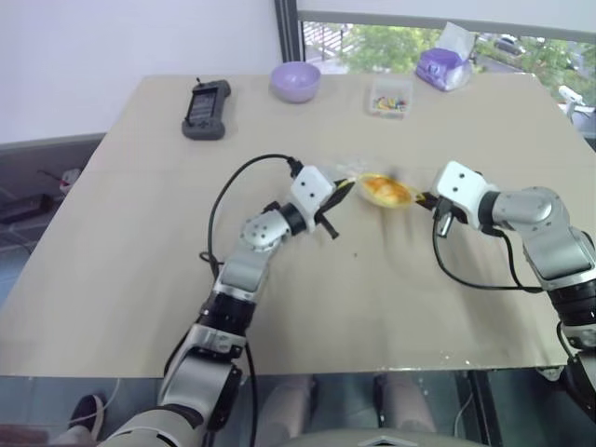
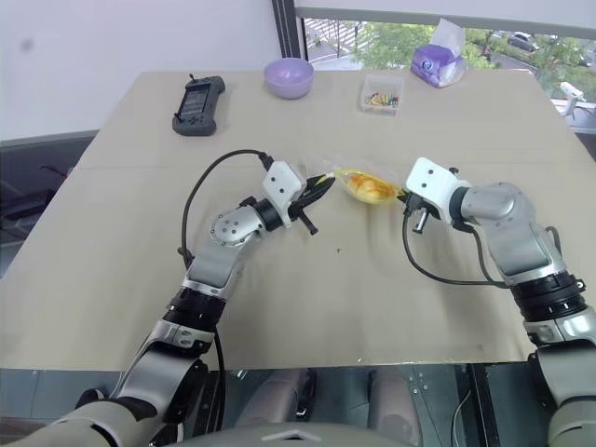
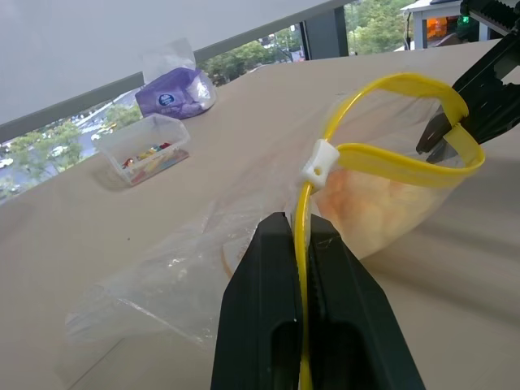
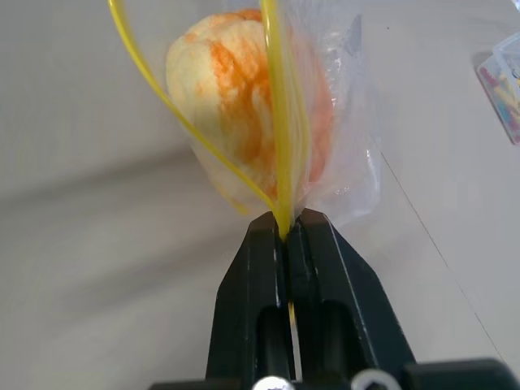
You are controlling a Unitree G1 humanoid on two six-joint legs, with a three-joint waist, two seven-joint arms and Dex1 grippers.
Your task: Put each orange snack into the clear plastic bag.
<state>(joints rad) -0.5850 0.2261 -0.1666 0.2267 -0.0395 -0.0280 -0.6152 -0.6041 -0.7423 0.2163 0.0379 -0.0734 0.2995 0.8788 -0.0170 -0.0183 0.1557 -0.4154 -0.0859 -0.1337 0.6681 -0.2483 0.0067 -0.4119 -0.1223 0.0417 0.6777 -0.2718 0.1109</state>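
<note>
Snacks sit inside the bag [image 3: 390, 191] at frame centre. Left gripper [image 3: 302, 244] and right gripper [image 4: 286, 231] each pinch its yellow seal; closing apparently remains.

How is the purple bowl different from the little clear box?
The bowl is purple and round; the box is clear and squarish. The bowl looks empty, though its bottom is hard to see, while the box holds colourful bits. The bowl looks a little bigger than the box. Both sit at the table's far side.
</note>
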